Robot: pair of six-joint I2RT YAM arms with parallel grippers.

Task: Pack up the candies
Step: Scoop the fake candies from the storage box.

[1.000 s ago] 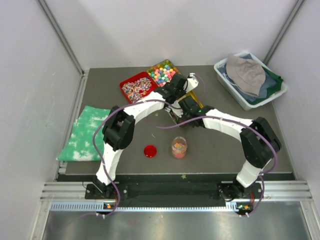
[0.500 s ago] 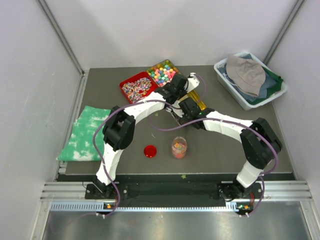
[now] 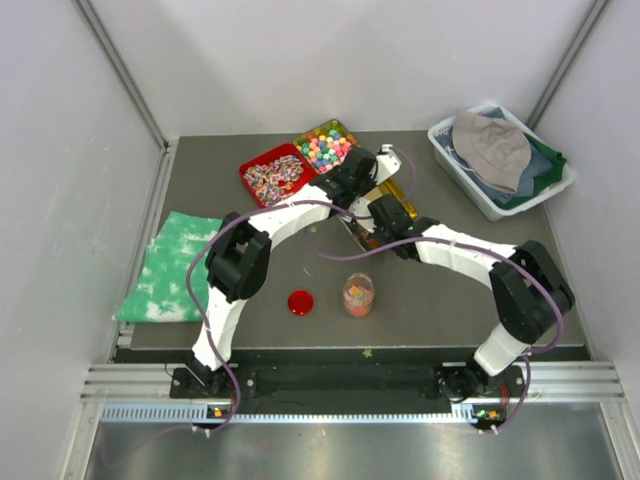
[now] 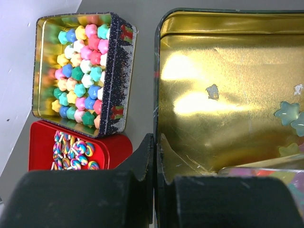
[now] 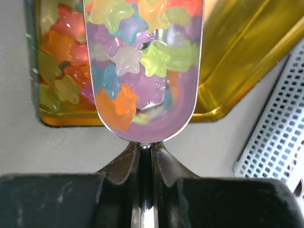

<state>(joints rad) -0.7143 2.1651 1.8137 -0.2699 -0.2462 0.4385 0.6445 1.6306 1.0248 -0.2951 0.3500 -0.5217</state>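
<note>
1. Moved since a second ago: the right arm has swung rightward along the gold tin. The left arm, jar and red lid are unchanged.
2. Left hand: fingers pressed together on the gold tin's side wall, partway along. Judged a steadying hold, so the tin does not slide during scooping.
3. Right hand: pinching the thin handle of a metal scoop. The bowl is roughly level over the gold tin's edge, judged so the load stays in.
4. Candies: glossy star-shaped pieces heaped in the scoop. More lie in the gold tin below it, and some are already in the jar.
5. Jar: open on the table, on the gold tin's near side and well apart, with the red lid beside it. Judged the destination.
6. Surroundings: a dark tin of pastel sweets sits just beside the gold tin, not touching. A red tray of striped wrapped sweets lies next to that. A bin of clothes and a green cloth are well apart.
7. Obstruction: a purple cable loops between the gold tin and the jar, so the carry may brush it.
</note>
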